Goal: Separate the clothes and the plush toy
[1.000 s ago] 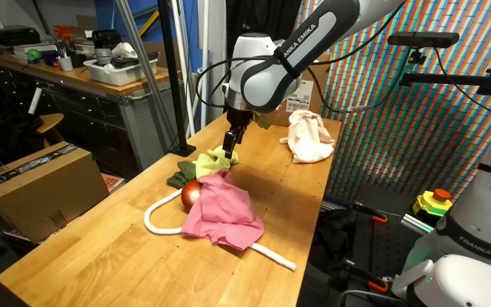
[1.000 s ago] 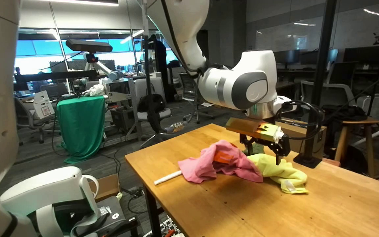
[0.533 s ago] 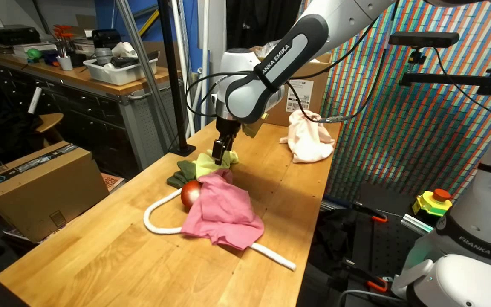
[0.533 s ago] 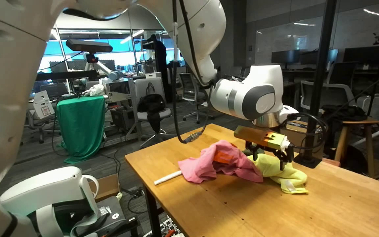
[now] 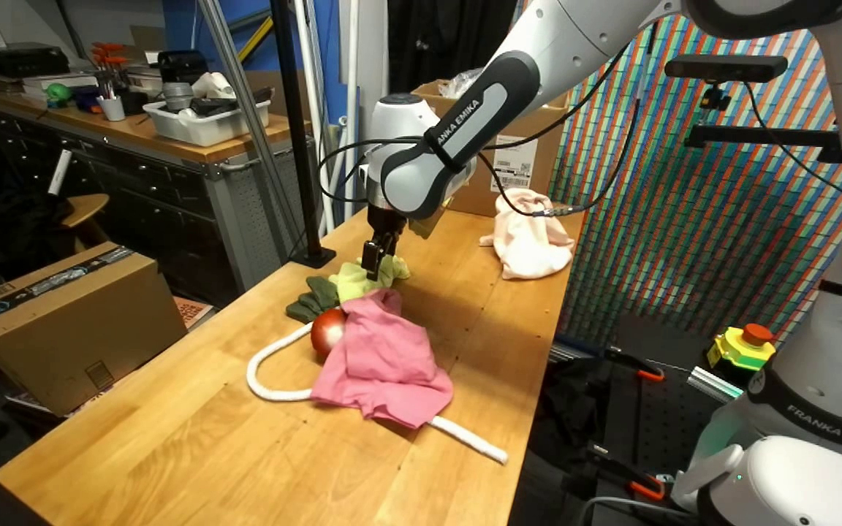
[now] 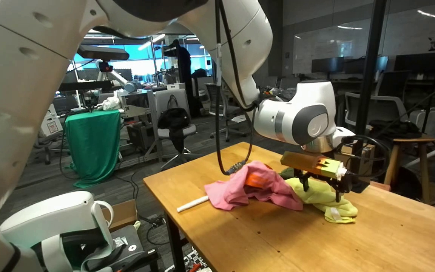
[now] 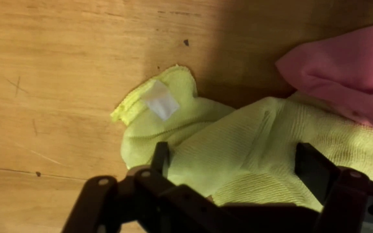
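My gripper (image 7: 232, 155) is open over the crumpled yellow cloth (image 7: 212, 142), with its fingers wide apart and the cloth between them. The fingertips are at the cloth's surface. In both exterior views the gripper (image 5: 375, 267) (image 6: 321, 192) is low over the yellow cloth (image 5: 355, 283) (image 6: 325, 204). A pink cloth (image 5: 388, 365) (image 6: 236, 190) lies beside it and touches it. A round red and white thing (image 5: 327, 332) and a white cord (image 5: 269, 394) stick out from under the pink cloth; whether these are the plush toy I cannot tell.
A dark green cloth-like thing (image 5: 311, 299) lies beside the yellow cloth. A pale pink cloth (image 5: 531, 237) lies at the table's far end, in front of a cardboard box (image 5: 512, 164). A black post (image 5: 311, 252) stands at the table edge near the gripper.
My gripper has come down onto the yellow cloth, moving right in an exterior view. The yellow cloth has shifted slightly. The pink cloth lies almost the same.
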Robot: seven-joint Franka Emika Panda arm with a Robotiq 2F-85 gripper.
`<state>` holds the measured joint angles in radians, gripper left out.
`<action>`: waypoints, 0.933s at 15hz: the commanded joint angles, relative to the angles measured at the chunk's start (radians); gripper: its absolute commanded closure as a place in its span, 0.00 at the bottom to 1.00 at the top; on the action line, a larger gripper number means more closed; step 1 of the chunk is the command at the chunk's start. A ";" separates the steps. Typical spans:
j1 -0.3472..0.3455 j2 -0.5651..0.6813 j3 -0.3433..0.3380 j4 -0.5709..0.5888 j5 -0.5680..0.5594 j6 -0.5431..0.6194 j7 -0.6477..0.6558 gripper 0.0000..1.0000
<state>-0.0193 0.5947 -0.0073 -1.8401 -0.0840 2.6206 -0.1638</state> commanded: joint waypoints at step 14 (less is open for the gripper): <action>0.043 0.028 -0.068 0.042 -0.079 0.011 0.095 0.88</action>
<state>0.0007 0.6278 -0.0382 -1.8018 -0.1236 2.6195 -0.1123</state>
